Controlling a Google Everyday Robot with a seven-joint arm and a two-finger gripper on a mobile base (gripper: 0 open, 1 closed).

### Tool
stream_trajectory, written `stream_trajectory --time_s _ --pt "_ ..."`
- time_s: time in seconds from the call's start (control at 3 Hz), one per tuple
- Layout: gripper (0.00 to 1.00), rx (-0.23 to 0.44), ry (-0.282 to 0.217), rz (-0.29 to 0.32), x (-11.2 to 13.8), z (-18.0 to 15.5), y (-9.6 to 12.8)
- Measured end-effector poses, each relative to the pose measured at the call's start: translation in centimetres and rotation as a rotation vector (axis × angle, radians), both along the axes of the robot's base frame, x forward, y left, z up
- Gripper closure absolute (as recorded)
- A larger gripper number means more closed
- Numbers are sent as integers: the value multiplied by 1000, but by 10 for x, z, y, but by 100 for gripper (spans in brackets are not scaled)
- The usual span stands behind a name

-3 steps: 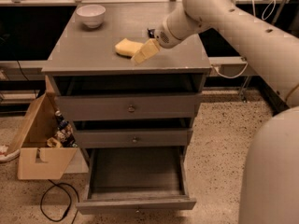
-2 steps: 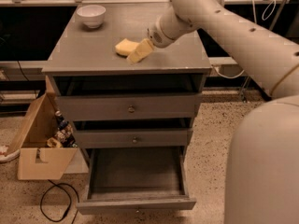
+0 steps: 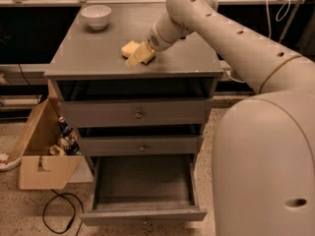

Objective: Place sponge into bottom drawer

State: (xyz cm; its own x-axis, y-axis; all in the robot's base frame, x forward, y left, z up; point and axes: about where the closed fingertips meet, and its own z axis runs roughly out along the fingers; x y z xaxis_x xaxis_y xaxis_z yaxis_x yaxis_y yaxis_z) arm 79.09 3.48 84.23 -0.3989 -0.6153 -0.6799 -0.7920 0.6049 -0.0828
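Observation:
The pale yellow sponge (image 3: 129,47) lies on top of the grey cabinet (image 3: 88,58), near the middle of its surface. My gripper (image 3: 140,55) reaches in from the right on the long cream arm. It sits low over the cabinet top, right against the sponge's right side and partly covering it. The bottom drawer (image 3: 145,215) is pulled out wide open near the floor, and nothing shows inside it. The two upper drawers are nearly shut.
A white bowl (image 3: 96,16) stands at the back left of the cabinet top. A tan cardboard box (image 3: 44,154) with items in it sits on the floor to the left of the cabinet. A black cable (image 3: 56,215) loops in front of the box. My cream body fills the lower right.
My arm has swung a little to the left, bringing the gripper closer onto the sponge. The sponge has stayed in about the same spot. The drawers are unchanged.

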Motion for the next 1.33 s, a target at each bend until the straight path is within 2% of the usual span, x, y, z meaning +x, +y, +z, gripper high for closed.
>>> stream_trajectory --time_s 0.33,0.67,1.0,1.33 --pt "27 12 30 10 6 -14 10" --pt "50 20 34 17 7 -17 12" --pt "81 123 1 51 -7 8 -5" --pt "100 196 -63 89 -41 38 -42"
